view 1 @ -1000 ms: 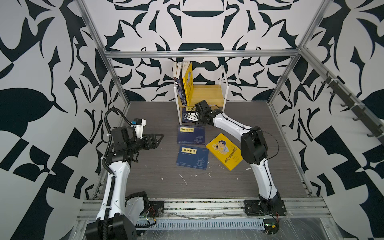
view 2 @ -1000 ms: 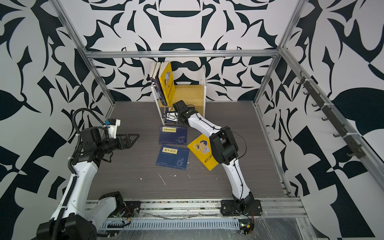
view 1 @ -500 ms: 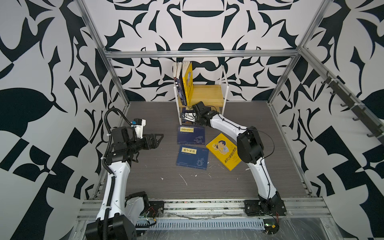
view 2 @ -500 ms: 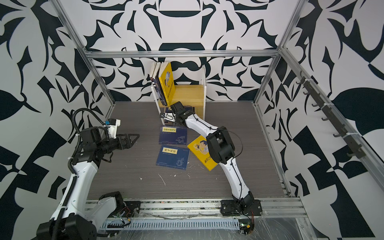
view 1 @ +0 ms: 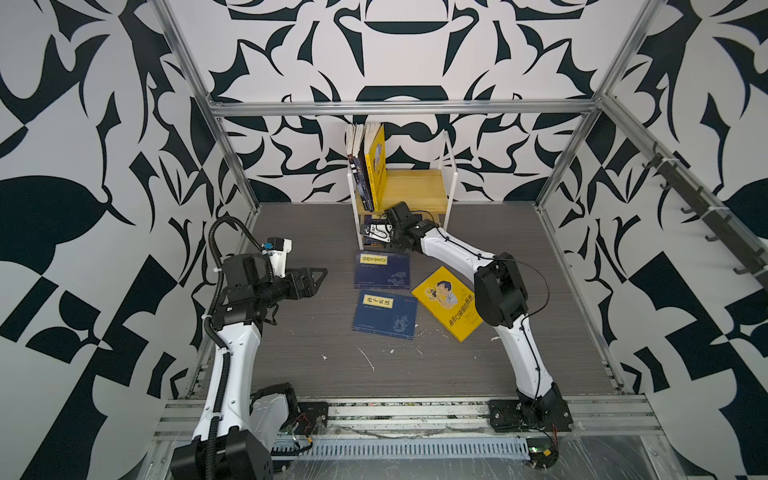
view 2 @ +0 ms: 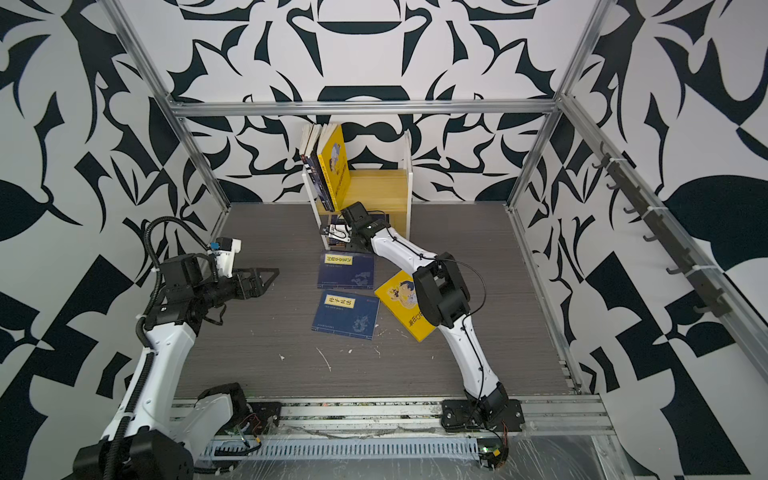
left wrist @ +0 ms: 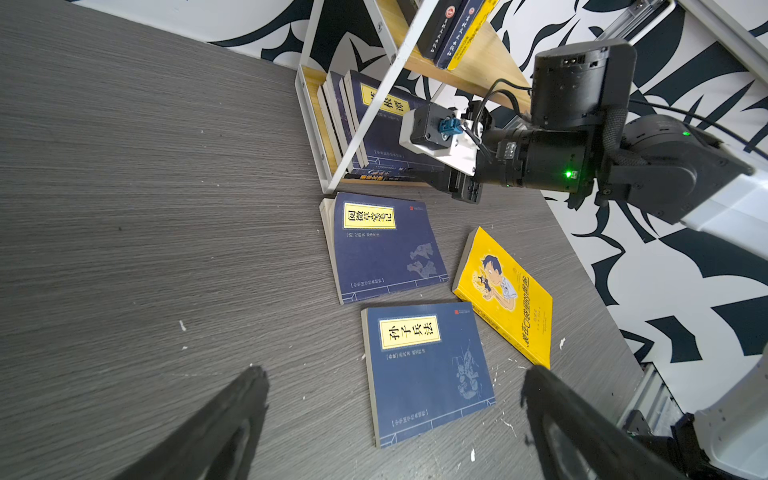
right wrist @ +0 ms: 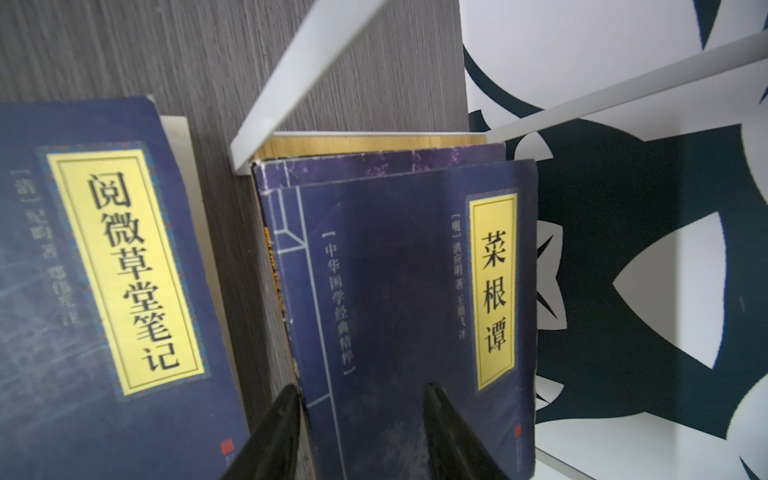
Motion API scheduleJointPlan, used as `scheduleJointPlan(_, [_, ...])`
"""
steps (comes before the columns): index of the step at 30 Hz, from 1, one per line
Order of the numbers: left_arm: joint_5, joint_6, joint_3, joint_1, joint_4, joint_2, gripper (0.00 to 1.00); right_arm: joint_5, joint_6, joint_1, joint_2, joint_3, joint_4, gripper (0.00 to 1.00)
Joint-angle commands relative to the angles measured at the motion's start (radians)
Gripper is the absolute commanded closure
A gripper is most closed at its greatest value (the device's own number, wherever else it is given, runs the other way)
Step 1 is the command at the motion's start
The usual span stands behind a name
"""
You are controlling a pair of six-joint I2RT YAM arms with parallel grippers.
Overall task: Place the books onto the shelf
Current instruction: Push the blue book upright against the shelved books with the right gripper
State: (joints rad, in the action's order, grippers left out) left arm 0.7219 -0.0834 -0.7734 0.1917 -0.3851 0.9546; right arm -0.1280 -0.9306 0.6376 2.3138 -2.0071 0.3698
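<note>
The shelf (view 1: 419, 193) stands at the back wall, with several books (view 1: 368, 166) upright on its upper board. My right gripper (view 1: 368, 239) reaches into the lower tier. In the right wrist view its fingers (right wrist: 438, 415) stand apart in front of the cover of a navy book (right wrist: 407, 270) that leans there on others, one finger by its spine edge. Two navy books (view 1: 382, 270) (view 1: 385, 312) and a yellow book (view 1: 446, 301) lie flat on the floor. My left gripper (view 1: 316, 277) hangs open, empty, left of them; the nearer navy book (left wrist: 424, 370) shows between its fingers.
The grey wood-grain floor (view 1: 316, 365) carries small white scraps. Aluminium frame posts (view 1: 232, 158) and patterned walls close in the back and both sides. The right arm's elbow (view 1: 498, 291) hangs over the yellow book's edge. A rail (view 1: 415, 415) runs along the front.
My right wrist has turned and shifted slightly left at the shelf's lower tier. The left arm and the floor books have not moved.
</note>
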Motion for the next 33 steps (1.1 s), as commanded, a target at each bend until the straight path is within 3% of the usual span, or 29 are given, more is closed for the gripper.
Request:
scheduleJointPlan(1, [0.018, -0.005, 0.019, 0.002, 0.014, -0.016, 0.00, -0.009, -0.018, -0.007, -0.082, 0.009, 0.000, 0.51])
scheduleJointPlan(11, [0.019, -0.008, 0.020, 0.002, 0.015, -0.016, 0.00, -0.027, -0.046, -0.035, -0.122, 0.078, 0.015, 0.51])
scheduleJointPlan(33, [0.020, -0.005, 0.022, 0.003, 0.015, -0.017, 0.00, -0.026, 0.006, -0.041, -0.092, 0.032, -0.006, 0.60])
